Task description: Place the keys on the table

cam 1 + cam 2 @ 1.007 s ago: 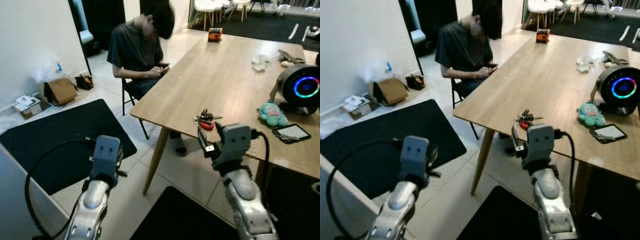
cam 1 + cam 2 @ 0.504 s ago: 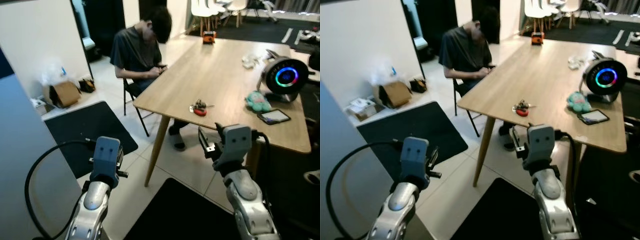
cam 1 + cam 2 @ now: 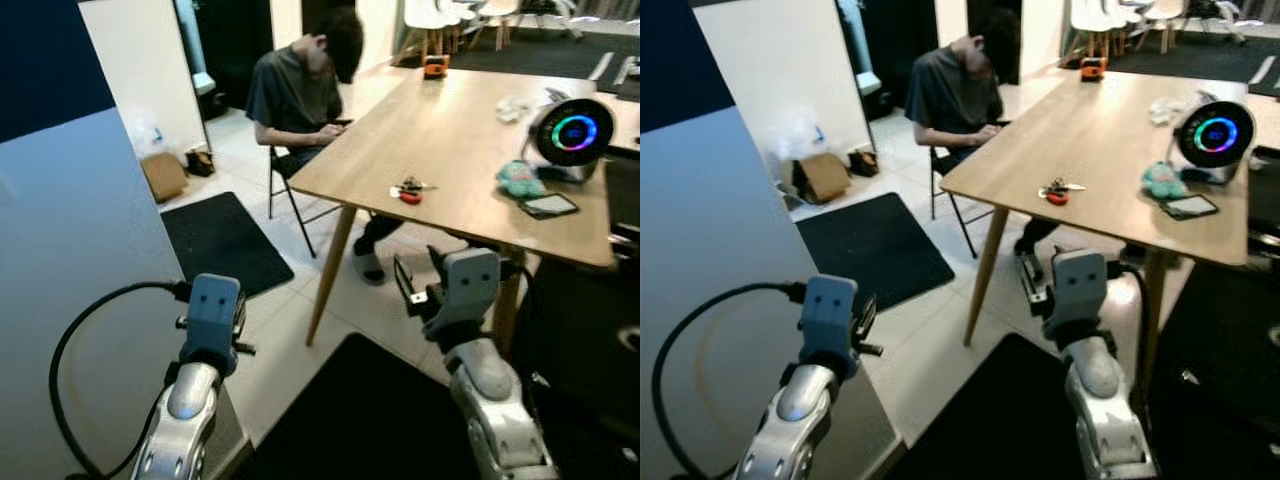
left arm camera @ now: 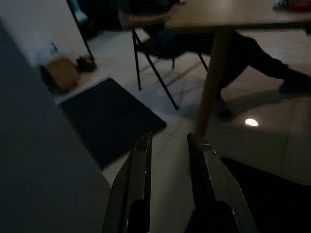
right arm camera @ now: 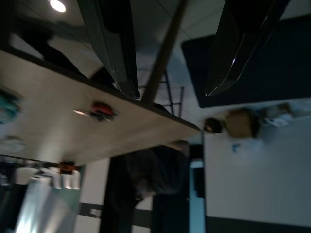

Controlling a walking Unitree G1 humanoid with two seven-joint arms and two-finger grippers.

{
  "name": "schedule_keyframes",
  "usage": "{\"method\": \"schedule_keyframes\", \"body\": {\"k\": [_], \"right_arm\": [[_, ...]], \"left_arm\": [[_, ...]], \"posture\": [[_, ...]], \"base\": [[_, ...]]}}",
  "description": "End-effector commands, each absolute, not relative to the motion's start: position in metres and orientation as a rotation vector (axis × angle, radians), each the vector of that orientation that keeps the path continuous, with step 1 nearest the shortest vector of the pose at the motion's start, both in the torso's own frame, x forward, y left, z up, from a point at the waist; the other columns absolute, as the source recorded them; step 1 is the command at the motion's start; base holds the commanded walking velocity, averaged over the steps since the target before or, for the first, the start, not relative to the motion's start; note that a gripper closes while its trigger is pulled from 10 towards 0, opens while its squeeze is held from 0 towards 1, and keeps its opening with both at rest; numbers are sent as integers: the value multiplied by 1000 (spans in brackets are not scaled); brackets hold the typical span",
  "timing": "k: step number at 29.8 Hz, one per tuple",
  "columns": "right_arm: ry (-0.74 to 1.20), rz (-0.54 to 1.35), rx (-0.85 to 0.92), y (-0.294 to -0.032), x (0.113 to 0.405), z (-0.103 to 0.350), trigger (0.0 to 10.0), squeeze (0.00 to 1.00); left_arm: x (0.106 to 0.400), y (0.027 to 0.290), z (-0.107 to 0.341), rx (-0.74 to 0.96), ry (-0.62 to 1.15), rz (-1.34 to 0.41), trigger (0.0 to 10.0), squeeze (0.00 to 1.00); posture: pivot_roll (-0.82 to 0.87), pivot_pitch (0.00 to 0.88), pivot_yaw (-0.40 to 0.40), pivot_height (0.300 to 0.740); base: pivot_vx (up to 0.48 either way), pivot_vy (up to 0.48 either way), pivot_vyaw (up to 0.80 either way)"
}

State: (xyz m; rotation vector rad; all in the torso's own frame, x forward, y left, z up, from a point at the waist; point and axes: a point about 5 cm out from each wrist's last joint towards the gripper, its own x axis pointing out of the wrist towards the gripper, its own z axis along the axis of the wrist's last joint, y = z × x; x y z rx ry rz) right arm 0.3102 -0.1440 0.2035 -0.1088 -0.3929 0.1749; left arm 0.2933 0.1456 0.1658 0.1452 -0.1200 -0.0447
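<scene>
I see the keys (image 3: 410, 189) lying on the table (image 3: 460, 130) near its front edge, so the job looks done, and I hold the left gripper (image 4: 167, 145) and right gripper (image 5: 170, 53) low, both released and empty.

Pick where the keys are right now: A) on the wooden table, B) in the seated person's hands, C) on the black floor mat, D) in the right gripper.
A: the keys lie on the wooden table, apart from the open, empty right gripper.
</scene>
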Motion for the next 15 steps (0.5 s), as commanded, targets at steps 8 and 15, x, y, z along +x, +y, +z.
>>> {"method": "schedule_keyframes", "body": {"k": [8, 15], "right_arm": [[-395, 194, -102, -139, 309, 202, 10000, 0], [-395, 194, -104, -139, 309, 202, 10000, 0]], "left_arm": [[293, 150, 160, 158, -98, -29, 10000, 0], [292, 150, 160, 159, -100, -31, 10000, 0]], "posture": [[58, 146, 55, 740], [57, 145, 56, 740]], "base": [[-276, 0, 0], [-141, 0, 0]]}}
